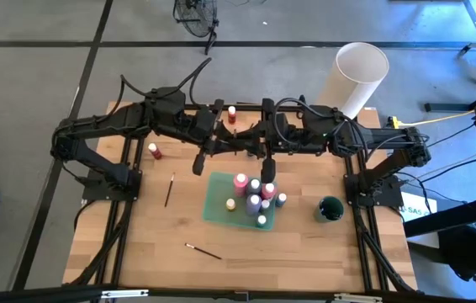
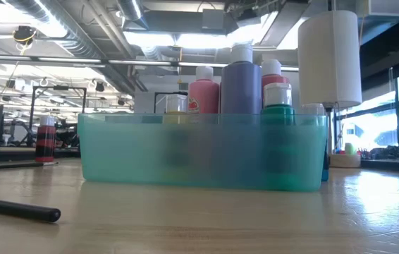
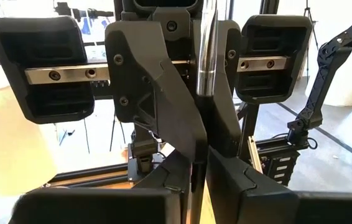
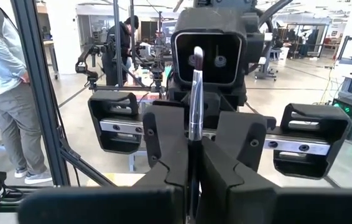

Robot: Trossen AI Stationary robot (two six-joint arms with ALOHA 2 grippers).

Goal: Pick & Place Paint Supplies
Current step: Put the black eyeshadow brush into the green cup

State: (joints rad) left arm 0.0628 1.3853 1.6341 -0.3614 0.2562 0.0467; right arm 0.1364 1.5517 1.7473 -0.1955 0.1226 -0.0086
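Observation:
High over the table's middle my left gripper and my right gripper meet tip to tip, both shut on one thin brush. The brush stands upright, with its bristles on top and a metal ferrule below them. Underneath, a teal tray holds several small paint bottles. Two red bottles stand on the bare wood. Two more brushes lie flat on the table. My left gripper pinches the brush below its ferrule between its two fingers, coming level from the table's left. The place of contact is hidden behind the meshed fingers. The brush stands upright, clear of the table. My right gripper pinches the same brush just under the ferrule between its two fingers, coming level from the table's right, across the shaft. The bristle end sticks up above the fingers. The lower handle is hidden by the fingers.
A large white cylinder stands at the far right corner and a dark green cup right of the tray. In the low view the tray wall fills the middle and a brush handle lies near left. People stand beyond the table.

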